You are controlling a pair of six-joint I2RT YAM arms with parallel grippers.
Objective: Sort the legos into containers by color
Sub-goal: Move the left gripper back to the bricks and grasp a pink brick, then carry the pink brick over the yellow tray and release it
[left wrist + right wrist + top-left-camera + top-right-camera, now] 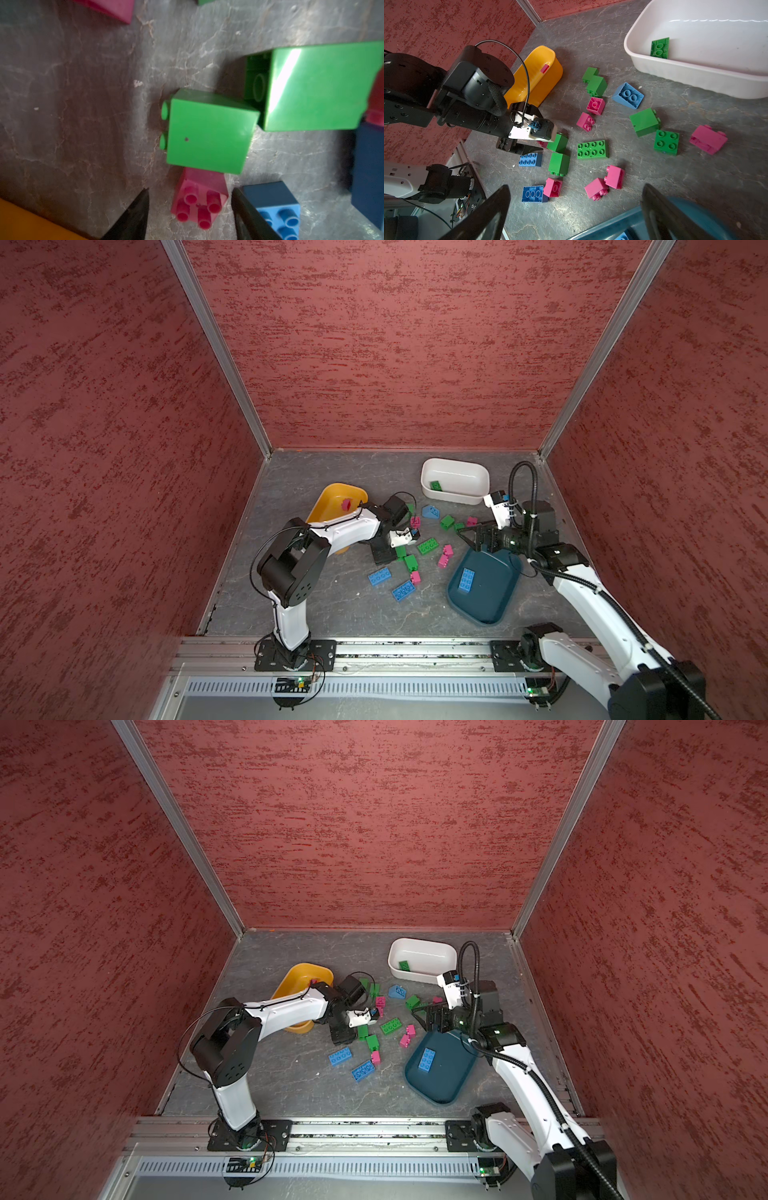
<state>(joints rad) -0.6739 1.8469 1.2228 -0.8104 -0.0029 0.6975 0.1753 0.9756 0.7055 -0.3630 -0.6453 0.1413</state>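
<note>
Green, pink and blue legos [428,546] lie scattered on the grey floor between three containers. In the left wrist view my left gripper [190,190] is low over the floor, and its open jaws straddle a small pink brick [199,205] with gaps on both sides. A blue brick [278,209] lies just outside one finger. My right gripper [467,539] hangs wide open and empty above the far rim of the teal bin [490,597], which holds one blue brick [466,580]. The yellow bin [328,499] holds a pink brick [348,504]. The white bin [457,493] holds a green one [436,485].
Two green bricks [207,133] lie on their sides just past the pink one. Two long blue bricks [379,576] sit toward the front, a blue sloped piece [432,512] near the white bin. Red walls enclose the floor on three sides, and a rail [415,649] runs along the front.
</note>
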